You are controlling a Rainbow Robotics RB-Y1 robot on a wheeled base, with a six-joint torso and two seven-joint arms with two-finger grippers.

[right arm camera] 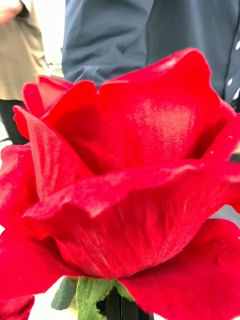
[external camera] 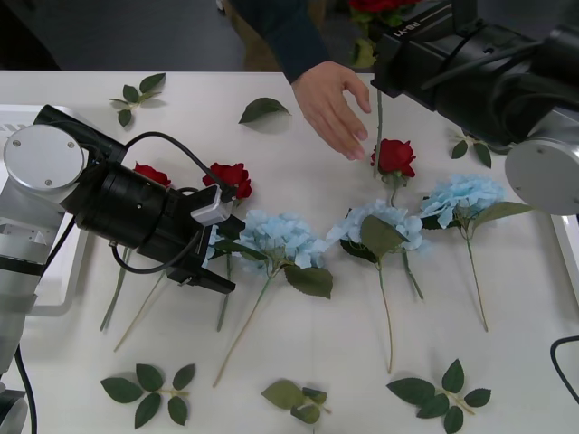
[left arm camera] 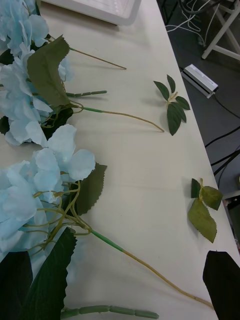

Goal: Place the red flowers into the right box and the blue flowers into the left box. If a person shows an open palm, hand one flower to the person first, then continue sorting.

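Rose held up toward a reaching hand

Filling the right wrist camera is a red rose [right arm camera: 125, 185], so close its velvety petals crowd the lens, with a navy sleeve [right arm camera: 145, 35] behind it. From the front, the right arm's gripper [external camera: 403, 41] sits high at the far edge of the table, clamped on that rose's thin stem, which hangs down beside a person's hand [external camera: 333, 104] reaching in over the white table [external camera: 271, 362], fingers extended. Whether the palm faces up I cannot tell. Another red rose [external camera: 395, 156] lies just below the fingertips, and two more [external camera: 232, 176] lie by the left arm. Three blue hydrangeas [external camera: 282, 239] lie in a row across the middle. The left gripper [external camera: 213, 271] hovers low beside the leftmost hydrangea; its fingers are apart. The left box [external camera: 50, 294] shows at the table's left edge, behind that arm
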